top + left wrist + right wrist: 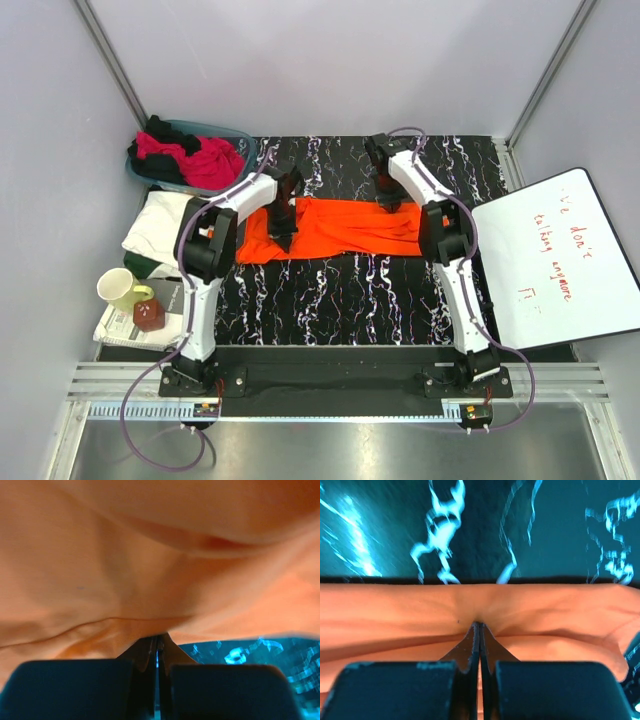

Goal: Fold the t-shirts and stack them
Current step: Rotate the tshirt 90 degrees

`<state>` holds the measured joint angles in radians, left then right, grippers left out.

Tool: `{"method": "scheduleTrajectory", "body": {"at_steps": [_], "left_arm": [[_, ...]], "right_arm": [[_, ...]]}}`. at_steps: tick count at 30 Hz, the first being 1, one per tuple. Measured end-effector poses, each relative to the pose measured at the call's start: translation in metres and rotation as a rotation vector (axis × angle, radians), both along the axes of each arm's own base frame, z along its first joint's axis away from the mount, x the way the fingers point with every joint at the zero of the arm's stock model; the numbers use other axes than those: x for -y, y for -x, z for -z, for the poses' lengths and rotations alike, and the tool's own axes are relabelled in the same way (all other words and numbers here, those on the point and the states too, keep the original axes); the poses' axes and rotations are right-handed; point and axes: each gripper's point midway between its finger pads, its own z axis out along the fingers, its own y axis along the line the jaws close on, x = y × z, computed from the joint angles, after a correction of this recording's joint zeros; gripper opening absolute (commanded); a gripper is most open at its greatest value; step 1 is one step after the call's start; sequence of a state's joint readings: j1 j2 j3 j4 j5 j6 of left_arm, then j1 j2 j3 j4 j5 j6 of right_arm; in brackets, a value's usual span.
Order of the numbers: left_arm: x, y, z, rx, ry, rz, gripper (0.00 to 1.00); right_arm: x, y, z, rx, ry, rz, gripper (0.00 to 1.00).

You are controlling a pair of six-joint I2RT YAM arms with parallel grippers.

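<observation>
Orange cloth fills the view at your left jaws. They are pressed together with a fold of the orange t-shirt (pixel 150 570) nipped at their tips, and the fabric bunches into creases around the pinch. Your right jaws are pressed together too. They pinch the same shirt just inside its far edge, with wrinkles fanning out from the tips. Past that straight edge you see the black bench (pixel 470 530) with its white veining.

From above, the shirt lies as 1 wide band across the middle of the bench, its long side running left to right. Your left arm comes down on the band's left part. Your right arm comes down on the far edge, toward the right end. The 2 pinch points are well apart, with flat orange cloth between them. The left end looks more rumpled than the right.

Further out, a teal basket (pixel 225 129) sits at the far left corner. It holds a magenta t-shirt (pixel 212 162) and a black t-shirt (pixel 160 130), heaped together and spilling over the rim. Just beside it on the near side lies a white t-shirt (pixel 160 222). Nearer again, a pale mug (pixel 118 290) stands on some papers. At the bench's right edge lies a white board (pixel 555 255) with red handwriting.
</observation>
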<state>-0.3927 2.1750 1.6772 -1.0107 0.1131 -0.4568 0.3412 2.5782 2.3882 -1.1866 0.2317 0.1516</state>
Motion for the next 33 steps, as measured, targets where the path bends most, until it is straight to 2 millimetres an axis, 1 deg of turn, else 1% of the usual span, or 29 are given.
{"method": "scheduleTrajectory", "body": {"at_steps": [2, 6, 11, 13, 15, 17, 19, 21, 23, 24, 26, 28, 29, 30, 31, 32, 33], "left_arm": [[-0.005, -0.010, -0.001, 0.007, -0.054, -0.009, 0.00], [-0.012, -0.033, -0.001, 0.030, -0.129, -0.029, 0.00], [-0.012, -0.077, -0.002, 0.088, -0.163, -0.059, 0.00], [-0.009, -0.093, -0.002, 0.113, -0.154, -0.068, 0.00], [-0.004, -0.109, -0.003, 0.142, -0.125, -0.076, 0.00], [0.007, -0.124, -0.004, 0.175, -0.069, -0.079, 0.00], [0.017, -0.133, -0.006, 0.195, -0.007, -0.080, 0.00], [0.025, -0.136, -0.006, 0.206, 0.040, -0.075, 0.00], [0.031, -0.133, -0.007, 0.218, 0.077, -0.063, 0.00], [0.033, -0.125, -0.011, 0.216, 0.087, -0.053, 0.00], [0.036, -0.101, -0.023, 0.209, 0.103, -0.025, 0.00], [0.048, -0.079, -0.044, 0.234, 0.133, 0.019, 0.00], [0.057, -0.069, -0.056, 0.258, 0.152, 0.047, 0.00], [0.067, -0.061, -0.068, 0.277, 0.171, 0.073, 0.00], [0.085, -0.050, -0.084, 0.317, 0.206, 0.115, 0.00], [0.099, -0.042, -0.094, 0.339, 0.235, 0.148, 0.00], [0.119, -0.031, -0.107, 0.366, 0.275, 0.195, 0.00]], "right_arm": [[0.005, 0.011, 0.000, -0.024, 0.017, -0.001, 0.00], [0.014, 0.045, 0.001, -0.103, 0.048, -0.009, 0.00], [0.019, 0.097, 0.001, -0.223, 0.060, -0.026, 0.00], [0.016, 0.116, -0.001, -0.260, 0.047, -0.034, 0.00], [0.010, 0.136, -0.006, -0.298, 0.027, -0.046, 0.00], [-0.003, 0.150, -0.012, -0.317, -0.004, -0.066, 0.00], [-0.020, 0.161, -0.019, -0.327, -0.050, -0.090, 0.00], [-0.038, 0.168, -0.026, -0.330, -0.110, -0.108, 0.00], [-0.049, 0.171, -0.034, -0.325, -0.148, -0.114, 0.00], [-0.054, 0.168, -0.039, -0.315, -0.163, -0.112, 0.00], [-0.061, 0.154, -0.051, -0.265, -0.193, -0.113, 0.00], [-0.067, 0.136, -0.068, -0.198, -0.225, -0.112, 0.00], [-0.070, 0.120, -0.081, -0.144, -0.247, -0.111, 0.00], [-0.072, 0.108, -0.090, -0.105, -0.266, -0.109, 0.00], [-0.073, 0.091, -0.102, -0.054, -0.288, -0.101, 0.00], [-0.073, 0.079, -0.108, -0.022, -0.303, -0.094, 0.00], [-0.071, 0.066, -0.113, 0.006, -0.319, -0.081, 0.00]]}}
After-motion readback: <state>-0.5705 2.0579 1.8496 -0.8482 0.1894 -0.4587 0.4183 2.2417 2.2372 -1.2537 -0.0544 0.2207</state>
